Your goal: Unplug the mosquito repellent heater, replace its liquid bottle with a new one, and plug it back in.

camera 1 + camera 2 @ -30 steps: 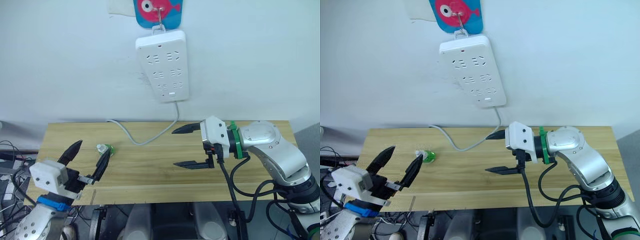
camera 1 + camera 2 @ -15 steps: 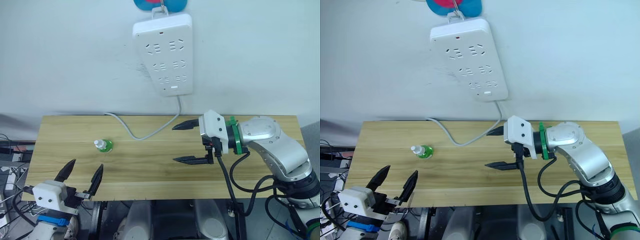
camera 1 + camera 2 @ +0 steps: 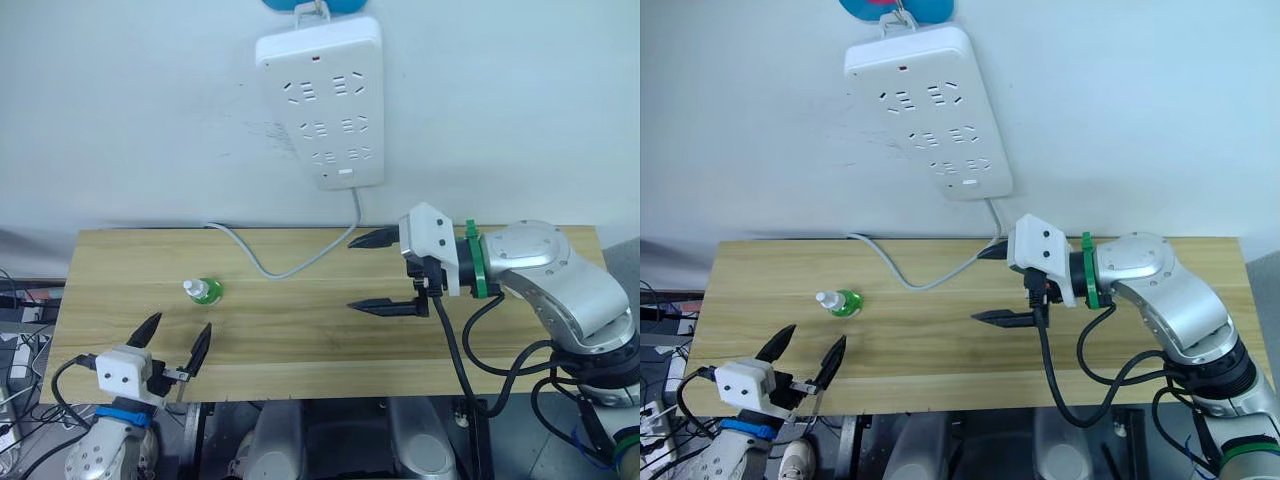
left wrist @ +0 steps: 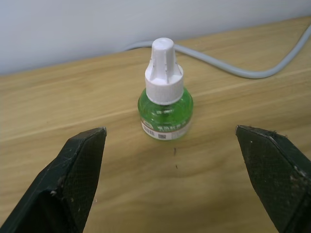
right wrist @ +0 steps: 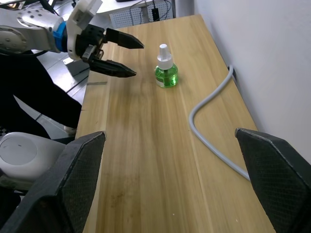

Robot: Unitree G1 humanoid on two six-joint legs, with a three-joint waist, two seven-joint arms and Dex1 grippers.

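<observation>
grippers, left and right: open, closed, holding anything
Left gripper: open, empty, short of the small green bottle with white cap.
Right gripper: open, empty.

Green liquid bottle (image 4: 165, 110) with white cap and white label, pale wood-grain surface (image 3: 300, 340), white power strip (image 3: 322, 95) with grey cable (image 3: 290, 268), white wall (image 3: 130, 120), black-fingered grippers.

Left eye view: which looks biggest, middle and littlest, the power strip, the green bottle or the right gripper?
1. Power strip, biggest.
2. Right gripper, open, middle; it may be nearer the camera, so its real size is unsure.
3. Green bottle, littlest.
</observation>
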